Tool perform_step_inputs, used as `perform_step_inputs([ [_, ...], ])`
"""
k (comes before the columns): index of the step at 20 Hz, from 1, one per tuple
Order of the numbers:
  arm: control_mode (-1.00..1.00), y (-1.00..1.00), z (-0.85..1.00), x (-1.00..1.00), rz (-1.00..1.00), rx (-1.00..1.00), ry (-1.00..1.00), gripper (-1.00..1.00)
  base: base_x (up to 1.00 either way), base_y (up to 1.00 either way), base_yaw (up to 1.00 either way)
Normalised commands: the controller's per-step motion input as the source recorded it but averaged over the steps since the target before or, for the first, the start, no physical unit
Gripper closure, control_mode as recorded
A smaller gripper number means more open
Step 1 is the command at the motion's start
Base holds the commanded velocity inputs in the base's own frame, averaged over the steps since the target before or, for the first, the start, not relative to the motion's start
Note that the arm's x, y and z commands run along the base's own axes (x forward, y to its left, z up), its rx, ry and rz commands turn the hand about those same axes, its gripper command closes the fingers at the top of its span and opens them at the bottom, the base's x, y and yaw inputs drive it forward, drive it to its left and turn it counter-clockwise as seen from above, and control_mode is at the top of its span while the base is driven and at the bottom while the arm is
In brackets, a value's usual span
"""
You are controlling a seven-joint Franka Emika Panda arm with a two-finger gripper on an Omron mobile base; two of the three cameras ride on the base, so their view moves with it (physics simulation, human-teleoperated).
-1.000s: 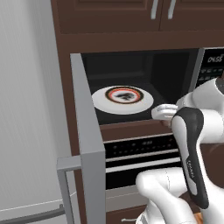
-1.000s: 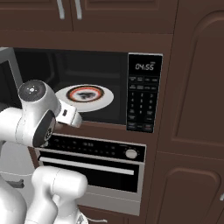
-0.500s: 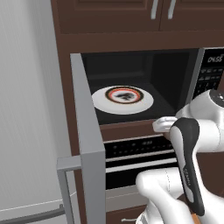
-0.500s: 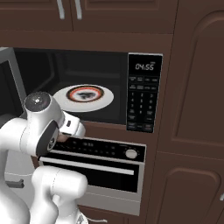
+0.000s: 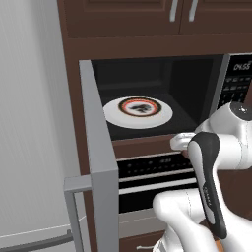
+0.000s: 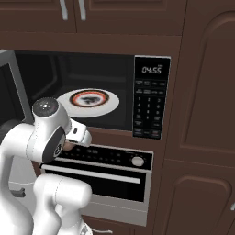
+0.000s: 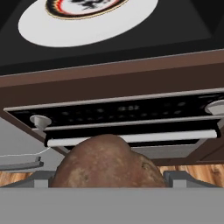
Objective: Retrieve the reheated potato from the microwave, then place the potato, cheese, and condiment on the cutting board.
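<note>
You have the potato point(image 7: 107, 162) out of the microwave point(image 6: 149, 98): in the hand view it sits large and brown right at the gripper point(image 7: 107, 177), with the two dark finger tips just showing at either side of it, so the fingers look pinched on it. The hand is below the microwave's open mouth, facing the black oven front point(image 7: 127, 116) with its pale handle bar. In the base views the arm's wrist point(image 5: 184, 141) pokes out at that same level, just under the cavity floor. The white plate point(image 5: 138, 110) with the red and black ring sits bare on the microwave floor, which fits the potato being in your grip. The microwave door point(image 5: 101, 162) hangs wide open to the left, giving you room to draw back. The cheese, condiment and cutting board are still to come, so judge this as early in the task.
</note>
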Motion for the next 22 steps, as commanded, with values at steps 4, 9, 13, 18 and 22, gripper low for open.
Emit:
perform_step_inputs([
  [4, -1.0, 0.0, 0.0, 0.0, 0.0, 0.0, 0.0, 1.0, 0.0, 0.0, 0.0],
  [9, -1.0, 0.0, 0.0, 0.0, 0.0, 0.0, 0.0, 1.0, 0.0, 0.0, 0.0],
  [13, -1.0, 0.0, 0.0, 0.0, 0.0, 0.0, 0.0, 1.0, 0.0, 0.0, 0.0],
  [18, -1.0, 0.0, 0.0, 0.0, 0.0, 0.0, 0.0, 1.0, 0.0, 0.0, 0.0],
  [22, -1.0, 0.0, 0.0, 0.0, 0.0, 0.0, 0.0, 1.0, 0.0, 0.0, 0.0],
])
